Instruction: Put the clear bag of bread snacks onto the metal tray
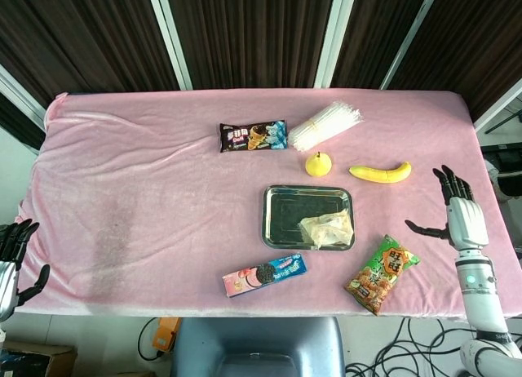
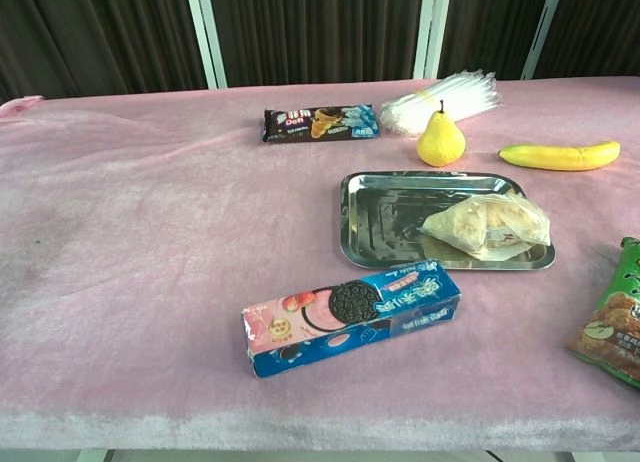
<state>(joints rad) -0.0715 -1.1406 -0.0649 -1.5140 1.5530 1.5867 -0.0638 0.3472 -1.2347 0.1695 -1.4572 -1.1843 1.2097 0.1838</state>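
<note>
The clear bag of bread snacks [image 1: 327, 228] [image 2: 487, 225] lies inside the metal tray [image 1: 285, 215] [image 2: 385, 214], in its right half. Nothing touches it. My right hand [image 1: 455, 210] hovers open, fingers spread, near the table's right edge, well away from the tray. My left hand [image 1: 10, 263] hangs open off the table's left front corner. Neither hand shows in the chest view.
A yellow pear [image 1: 318, 163] and a banana [image 1: 380, 173] lie behind the tray. A cookie box [image 1: 265, 274] sits in front of it, a green snack bag [image 1: 380, 273] to its front right. A chocolate wafer pack [image 1: 254, 135] and a bundle of straws [image 1: 325, 125] lie further back.
</note>
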